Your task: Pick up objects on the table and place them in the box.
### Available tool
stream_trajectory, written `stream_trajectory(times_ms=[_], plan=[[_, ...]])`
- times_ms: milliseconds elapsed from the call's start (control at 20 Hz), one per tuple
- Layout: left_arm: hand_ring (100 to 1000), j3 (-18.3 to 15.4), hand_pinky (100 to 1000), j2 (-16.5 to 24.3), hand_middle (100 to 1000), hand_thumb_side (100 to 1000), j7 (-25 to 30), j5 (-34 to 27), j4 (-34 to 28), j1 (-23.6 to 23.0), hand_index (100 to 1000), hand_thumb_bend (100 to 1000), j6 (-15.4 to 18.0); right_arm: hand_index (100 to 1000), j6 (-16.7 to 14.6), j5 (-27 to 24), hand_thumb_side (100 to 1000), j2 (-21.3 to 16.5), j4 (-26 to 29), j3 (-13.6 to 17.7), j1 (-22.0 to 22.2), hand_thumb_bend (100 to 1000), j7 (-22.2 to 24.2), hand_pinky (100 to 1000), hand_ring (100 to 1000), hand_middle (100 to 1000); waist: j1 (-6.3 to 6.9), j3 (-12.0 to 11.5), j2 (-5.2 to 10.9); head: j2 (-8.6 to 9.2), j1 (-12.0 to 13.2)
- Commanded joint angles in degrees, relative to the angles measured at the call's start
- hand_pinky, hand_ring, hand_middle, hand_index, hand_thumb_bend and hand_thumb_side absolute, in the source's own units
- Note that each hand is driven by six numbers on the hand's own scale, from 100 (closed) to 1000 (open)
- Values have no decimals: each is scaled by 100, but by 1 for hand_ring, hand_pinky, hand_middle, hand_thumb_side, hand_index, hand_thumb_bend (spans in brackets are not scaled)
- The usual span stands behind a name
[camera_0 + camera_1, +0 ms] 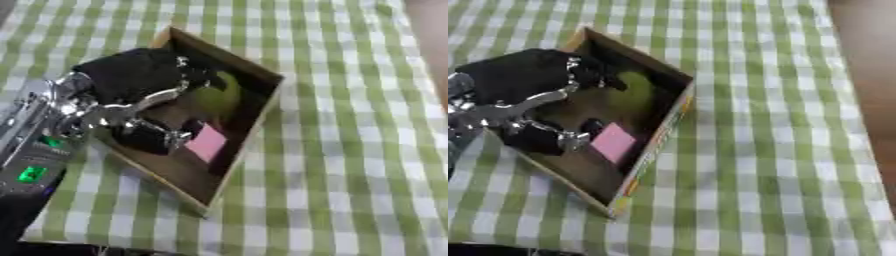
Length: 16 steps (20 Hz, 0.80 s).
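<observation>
A shallow wooden box (255,121) lies askew on the green and white checked cloth. Inside it a green rounded object (633,93) rests near the far wall, and a pink square piece (613,141) lies flat on the bottom. My left hand (131,75), black with silver joints, reaches into the box from the left. Its fingers (598,75) hang just left of the green object, and its thumb (156,136) is spread well apart, beside the pink piece. The hand is open and holds nothing. My right hand shows in no view.
The checked cloth (350,150) stretches to the right of and in front of the box. My left forearm (35,150), with green lights, covers the lower left. The table's right edge (859,75) shows a brown surface beyond it.
</observation>
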State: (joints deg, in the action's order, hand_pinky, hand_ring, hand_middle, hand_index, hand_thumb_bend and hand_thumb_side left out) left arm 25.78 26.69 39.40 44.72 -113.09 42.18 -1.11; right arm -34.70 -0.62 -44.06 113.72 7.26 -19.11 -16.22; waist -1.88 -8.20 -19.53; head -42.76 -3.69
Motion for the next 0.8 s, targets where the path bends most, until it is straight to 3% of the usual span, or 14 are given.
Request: stream_trajectory(times_ms=[50,150,250,300,400,600,800], plan=[[774,-253,764,179,792,186,-265,-140,-147,91,898,100,-4,829,6,28,411,-157,87,87,-34,100,-36,890,506,508,6,-9,143,-2,-47],[750,-381,735,233,779,182,-510,-255,-149,34,887,100,25,829,7,30,407,-156,87,97,-32,100,-50,890,508,509,8,-17,147,-5,-83],[719,-515,699,329,765,290,-880,-633,-150,-155,877,100,133,829,1,36,405,-156,87,107,-39,100,-64,889,509,509,1,-20,137,-15,-112],[698,-593,677,388,756,405,-1078,-925,-150,-292,868,100,204,829,-3,37,400,-154,87,113,-50,100,-74,889,511,511,-6,-19,127,-22,-118],[686,-868,666,513,752,456,-1627,-1639,-150,-676,861,100,398,829,-14,33,398,-144,87,125,-91,100,-96,889,514,512,-26,-16,104,-38,-110],[669,-1626,655,640,741,509,-3130,-2813,-150,-1462,848,100,821,828,-26,30,394,-111,87,143,-132,100,-126,888,515,513,-85,-54,78,-31,-121],[674,-2229,663,604,740,552,-4385,-3458,-150,-1859,844,100,1265,828,-23,30,398,-68,87,157,-126,100,-146,889,521,513,-145,-151,88,-8,-127]])
